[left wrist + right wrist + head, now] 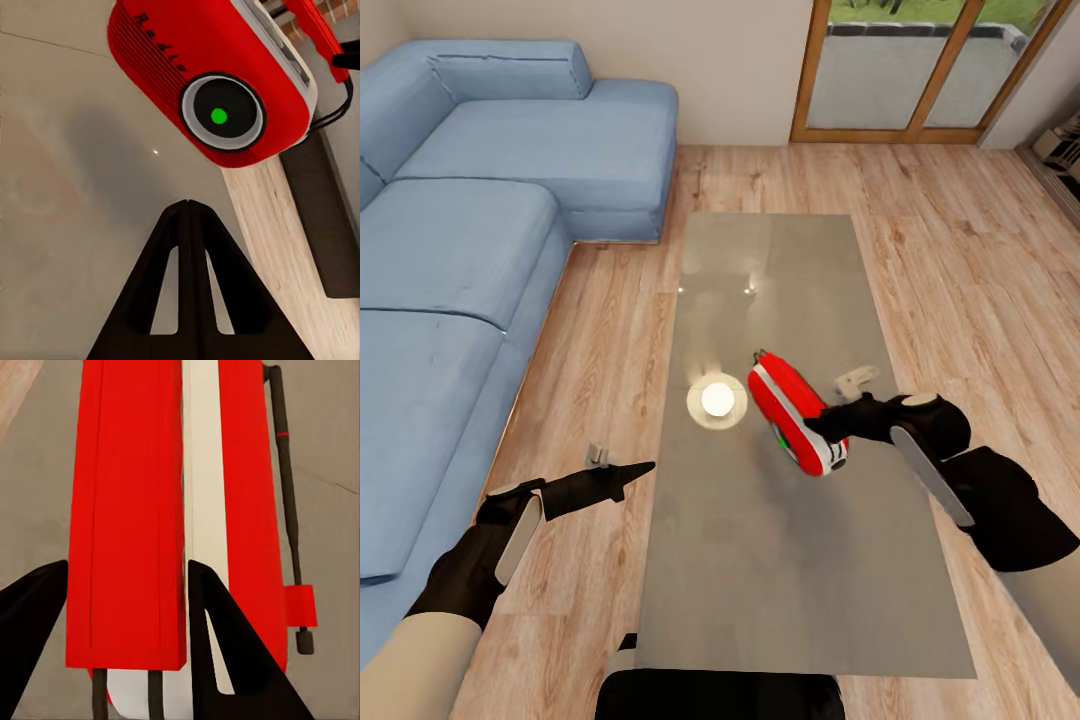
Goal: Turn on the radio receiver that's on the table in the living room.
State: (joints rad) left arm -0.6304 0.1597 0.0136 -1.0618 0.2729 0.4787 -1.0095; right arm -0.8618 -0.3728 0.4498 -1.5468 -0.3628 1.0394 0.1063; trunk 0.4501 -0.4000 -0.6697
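Nearest in, the left gripper [643, 467] hangs at the table's [760, 590] left edge, its fingers pressed together to a point and holding nothing. Across from it, the right gripper [818, 428] is spread, a finger either side of the radio's [792, 412] top edge, holding it. The radio is held up above mid-table, right of centre, just beside a pale round disc [717, 401]. From the left wrist view its dial face [220, 112] shows a green dot at the centre. My read: the switching step is done. Now keep the right fingers steady so the radio doesn't drop onto the glossy top. No containers anywhere here. Further off, the blue sofa [480, 200], then glass doors [920, 65].
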